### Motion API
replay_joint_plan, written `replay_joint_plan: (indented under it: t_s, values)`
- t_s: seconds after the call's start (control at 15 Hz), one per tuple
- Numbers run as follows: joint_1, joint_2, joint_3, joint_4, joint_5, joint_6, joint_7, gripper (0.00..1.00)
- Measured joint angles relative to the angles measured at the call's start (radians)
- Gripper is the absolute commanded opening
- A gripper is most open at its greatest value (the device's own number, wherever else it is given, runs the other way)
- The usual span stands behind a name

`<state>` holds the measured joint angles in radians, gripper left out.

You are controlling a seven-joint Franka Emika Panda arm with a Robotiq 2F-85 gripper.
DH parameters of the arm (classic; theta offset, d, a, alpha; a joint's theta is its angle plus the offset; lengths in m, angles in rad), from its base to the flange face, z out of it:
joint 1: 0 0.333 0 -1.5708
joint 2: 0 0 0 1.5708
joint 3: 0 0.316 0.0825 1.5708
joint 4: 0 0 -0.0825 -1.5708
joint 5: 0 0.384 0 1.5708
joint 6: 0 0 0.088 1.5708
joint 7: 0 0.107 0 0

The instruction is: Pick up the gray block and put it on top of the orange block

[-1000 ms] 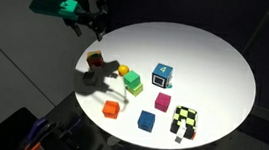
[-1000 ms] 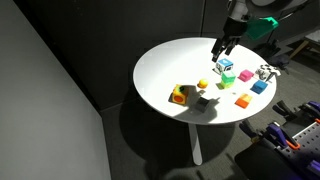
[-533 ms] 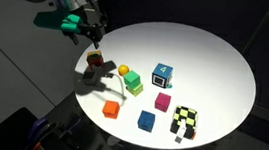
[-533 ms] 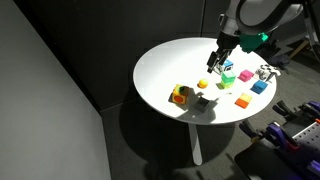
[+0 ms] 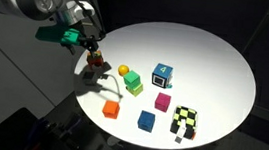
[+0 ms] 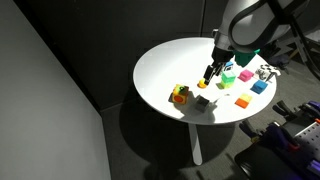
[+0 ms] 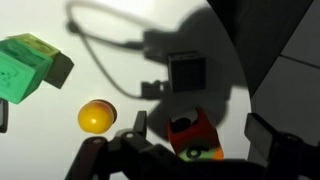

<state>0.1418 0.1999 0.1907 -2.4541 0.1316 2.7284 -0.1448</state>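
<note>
The gray block (image 7: 188, 72) is a small dark-gray cube lying in shadow near the table's edge; it shows in both exterior views (image 5: 97, 78) (image 6: 201, 101). The orange block (image 5: 111, 109) sits further along the same edge, out of the wrist view. My gripper (image 7: 200, 130) is open and empty. It hangs low over a red block with multicoloured faces (image 7: 192, 140), a short way from the gray block. The gripper shows in both exterior views (image 5: 95, 49) (image 6: 209, 75).
On the round white table (image 5: 216, 64) are a yellow ball (image 7: 96, 116), a green block (image 7: 25, 68), a blue cube marked 4 (image 5: 162, 76), a magenta cube (image 5: 162, 101), a blue cube (image 5: 147, 121) and a checkered block (image 5: 184, 120).
My gripper has come down toward the table and moved over the red multicoloured block. It stays open. No block has moved.
</note>
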Motion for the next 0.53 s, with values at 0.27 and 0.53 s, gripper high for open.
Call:
replay_joint_plan:
  t_s: [0.27, 0.53]
  values:
    - [0.022, 0.058, 0.008, -0.010, -0.038, 0.109, 0.002, 1.00]
    - [0.051, 0.113, -0.004, -0.012, -0.121, 0.180, 0.039, 1.00]
